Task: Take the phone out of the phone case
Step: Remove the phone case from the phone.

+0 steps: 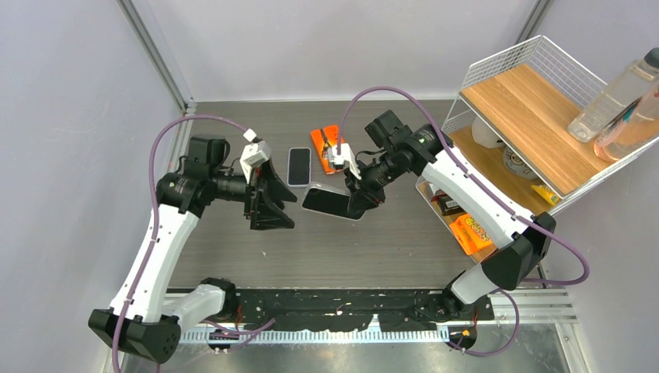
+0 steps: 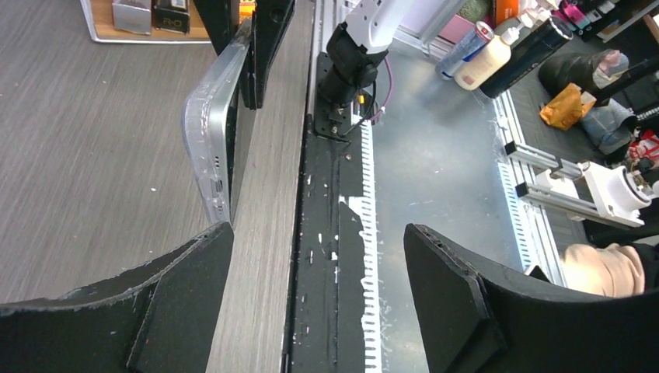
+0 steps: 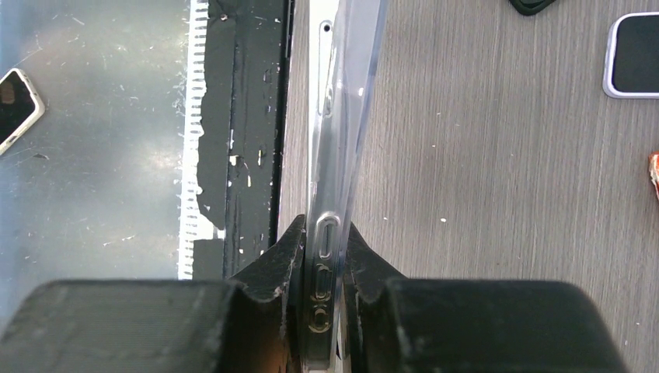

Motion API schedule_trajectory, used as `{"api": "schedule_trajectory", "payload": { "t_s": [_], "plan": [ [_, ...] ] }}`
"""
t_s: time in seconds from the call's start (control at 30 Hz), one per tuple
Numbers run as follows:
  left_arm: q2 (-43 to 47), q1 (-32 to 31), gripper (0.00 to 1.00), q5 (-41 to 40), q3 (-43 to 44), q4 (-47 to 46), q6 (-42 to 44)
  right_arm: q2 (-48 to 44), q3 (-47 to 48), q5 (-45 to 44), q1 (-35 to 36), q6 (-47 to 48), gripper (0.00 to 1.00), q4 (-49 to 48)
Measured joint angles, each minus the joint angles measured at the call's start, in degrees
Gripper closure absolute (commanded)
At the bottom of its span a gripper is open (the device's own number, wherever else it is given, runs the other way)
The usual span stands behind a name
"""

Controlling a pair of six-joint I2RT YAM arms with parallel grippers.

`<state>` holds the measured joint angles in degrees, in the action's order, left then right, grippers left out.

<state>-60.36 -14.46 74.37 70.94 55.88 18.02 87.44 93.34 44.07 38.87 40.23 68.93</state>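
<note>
A dark-screened phone [image 1: 326, 201] in a clear phone case [image 3: 365, 85] hangs edge-on above the middle of the table. My right gripper [image 1: 359, 200] is shut on its right end, and the fingers pinch the side with the buttons [image 3: 325, 241]. In the left wrist view the clear case [image 2: 203, 132] faces left and the phone's screen side [image 2: 242, 132] faces right. My left gripper [image 1: 294, 210] stands open just left of the phone's free end. Nothing is between its fingers [image 2: 319, 249], and the phone lies beyond the left finger [image 2: 179, 280].
A second phone [image 1: 298, 165] in a pale case lies flat behind the held one, beside an orange object [image 1: 326, 144]. A wire shelf [image 1: 536, 101] with bottles and snack packs stands at the right. The table's near edge and black rail [image 2: 326, 233] are well in front of my left gripper.
</note>
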Motion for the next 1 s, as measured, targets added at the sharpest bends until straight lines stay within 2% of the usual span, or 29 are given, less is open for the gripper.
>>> {"api": "schedule_trajectory", "payload": {
  "t_s": [0.5, 1.0],
  "plan": [
    [-0.5, -1.3, 0.2, 0.5, -2.5, -8.3, -8.6, 0.4, 0.0, 1.1, 0.0, 0.0, 0.95, 0.1],
    [-1.2, -2.1, 0.22, 0.7, -2.5, -9.8, -9.1, 1.1, 0.0, 1.0, 0.0, 0.0, 0.95, 0.1]
  ]
}}
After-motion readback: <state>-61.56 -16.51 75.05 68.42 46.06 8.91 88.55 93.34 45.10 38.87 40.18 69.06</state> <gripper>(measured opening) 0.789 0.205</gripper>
